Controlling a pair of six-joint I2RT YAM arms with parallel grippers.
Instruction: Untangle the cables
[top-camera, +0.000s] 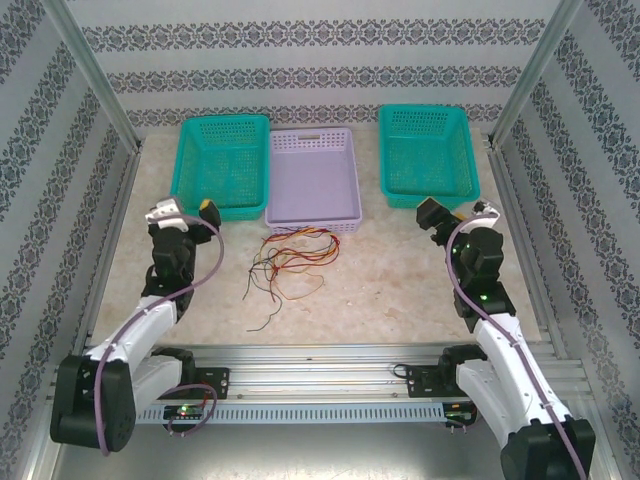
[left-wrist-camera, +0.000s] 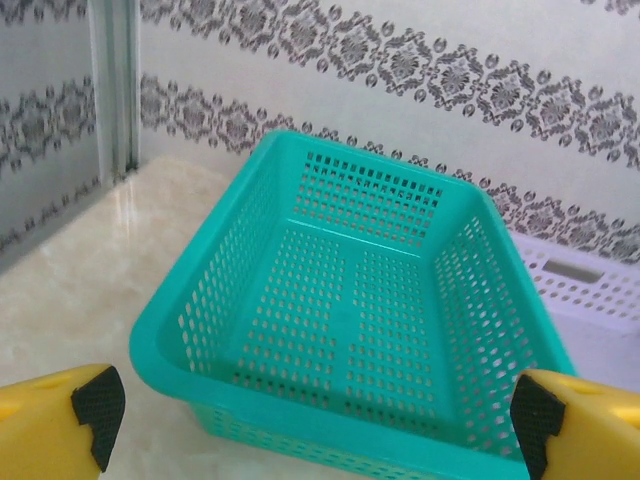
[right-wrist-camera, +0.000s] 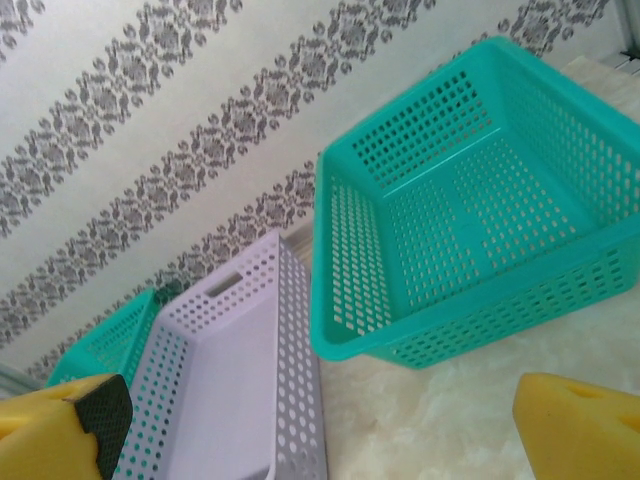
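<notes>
The left gripper (top-camera: 205, 208) hangs just in front of the left teal basket (top-camera: 226, 121), its yellow fingers (left-wrist-camera: 60, 425) spread wide with nothing between them. Its wrist view looks straight into that basket.

Right of it, the cables (top-camera: 290, 255) lie on the table (top-camera: 400, 290) in 1 loose tangle of red, yellow, orange and black strands. The knotted part sits just in front of the purple basket (top-camera: 312, 135), spreading along its near wall. From there thin tails run toward the arm bases, leaning slightly left, so the long axis goes from far right to near left. Whether the strands touch the basket wall I cannot tell. Both grippers are well apart from the tangle, and nothing lies on it.

The purple basket stands between the 2 teal ones. The right teal basket (top-camera: 424, 110) sits at the far right. The right gripper (top-camera: 432, 212) hovers just before its near side, jaws wide apart and holding nothing.
</notes>
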